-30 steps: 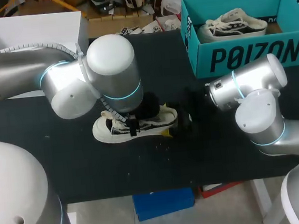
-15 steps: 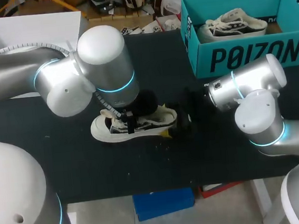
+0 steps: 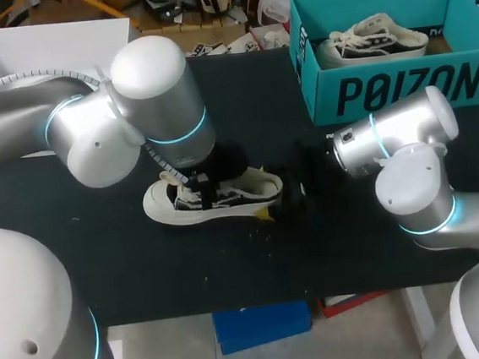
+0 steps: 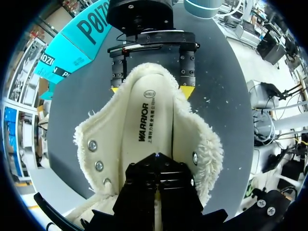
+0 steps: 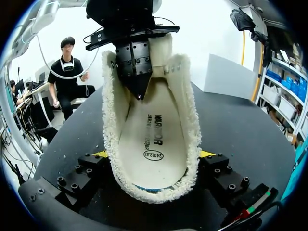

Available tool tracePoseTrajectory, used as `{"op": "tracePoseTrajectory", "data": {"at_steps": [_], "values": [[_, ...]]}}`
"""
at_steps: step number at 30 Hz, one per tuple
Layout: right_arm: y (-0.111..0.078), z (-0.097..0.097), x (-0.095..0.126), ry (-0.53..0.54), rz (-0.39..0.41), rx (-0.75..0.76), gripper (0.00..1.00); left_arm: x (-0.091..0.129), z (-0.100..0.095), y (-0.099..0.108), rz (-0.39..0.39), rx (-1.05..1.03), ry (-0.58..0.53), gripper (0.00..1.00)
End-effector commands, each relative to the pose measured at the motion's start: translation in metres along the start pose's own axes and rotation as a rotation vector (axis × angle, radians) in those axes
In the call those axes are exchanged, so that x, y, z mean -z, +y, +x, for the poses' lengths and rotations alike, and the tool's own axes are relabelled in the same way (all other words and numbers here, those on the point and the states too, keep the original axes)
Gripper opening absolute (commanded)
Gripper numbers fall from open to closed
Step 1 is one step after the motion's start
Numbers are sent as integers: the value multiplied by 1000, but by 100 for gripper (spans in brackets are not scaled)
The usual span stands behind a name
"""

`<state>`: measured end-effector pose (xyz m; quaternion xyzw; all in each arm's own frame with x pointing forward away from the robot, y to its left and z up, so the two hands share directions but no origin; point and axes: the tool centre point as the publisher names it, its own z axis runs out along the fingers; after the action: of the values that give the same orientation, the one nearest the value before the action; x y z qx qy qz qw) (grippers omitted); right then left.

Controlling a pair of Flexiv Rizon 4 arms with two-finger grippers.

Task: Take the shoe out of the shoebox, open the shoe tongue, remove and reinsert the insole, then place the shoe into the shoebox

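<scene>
**Fleece-lined shoe (image 3: 212,201) braced at the heel, left tool (image 4: 158,156) above the insole (image 4: 144,125)**

Black tabletop (image 3: 315,257) carries the shoe, which lies out of its box with toe towards my left arm and heel towards my right. Its mouth is spread wide, so the pale insole shows along its length between the woolly collar edges.

At the shoe's heel, the right tool (image 5: 154,159) pinches it from both sides. One yellow fingertip (image 5: 207,154) presses the fleece on each flank of the heel cup. I judge this grip is there to keep the shoe from sliding or rolling while the other arm works inside it.

Over the shoe's throat, between the rows of metal eyelets (image 4: 98,166), the left tool comes down from above with its fingers pressed together into a single point. That point sits a few centimetres above the insole's surface. No material shows between the fingers, so I cannot tell whether they have caught the tongue's edge. A narrow, pressed-together tip suits slipping into the shoe's opening, so the step in hand looks like opening the tongue.

Beyond the shoe, on its heel side and well apart from it, stands the teal shoebox (image 3: 400,88), open-topped. A second, similar sneaker (image 3: 370,39) lies inside. Beyond the shoe's toe side sits a white box (image 3: 48,45).
</scene>
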<state>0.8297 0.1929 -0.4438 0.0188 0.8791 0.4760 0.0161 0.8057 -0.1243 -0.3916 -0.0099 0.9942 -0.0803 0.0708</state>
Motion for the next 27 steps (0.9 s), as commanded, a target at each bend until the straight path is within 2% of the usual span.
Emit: {"op": "tracePoseTrajectory", "data": {"at_steps": [1, 12, 13, 14, 18, 19, 21, 22, 24, 27], "values": [[-9, -4, 1, -2, 5, -2, 0, 13, 3, 13, 22, -1, -2, 0], [-9, -4, 1, -2, 5, -2, 0, 12, 5, 13, 41, 0, 7, 0], [-9, -4, 1, -2, 5, -2, 0, 12, 6, 13, 42, -2, 13, 10], [-9, -4, 1, -2, 5, -2, 0, 11, 6, 12, 42, -2, 14, 25], [-9, -4, 1, -2, 5, -2, 0, 8, 7, 11, 40, -5, 21, 34], [-9, -4, 1, -2, 5, -2, 0, 8, 7, 11, 40, -5, 22, 34], [-9, -4, 1, -2, 5, -2, 0, 8, 7, 11, 39, -6, 24, 21], [-9, -4, 1, -2, 5, -2, 0, 8, 7, 11, 39, -7, 25, 22], [-9, -4, 1, -2, 5, -2, 0, 7, 7, 10, 36, -9, 28, 28], [-9, -4, 1, -2, 5, -2, 0, 7, 8, 8, 30, -20, 33, 60]]}}
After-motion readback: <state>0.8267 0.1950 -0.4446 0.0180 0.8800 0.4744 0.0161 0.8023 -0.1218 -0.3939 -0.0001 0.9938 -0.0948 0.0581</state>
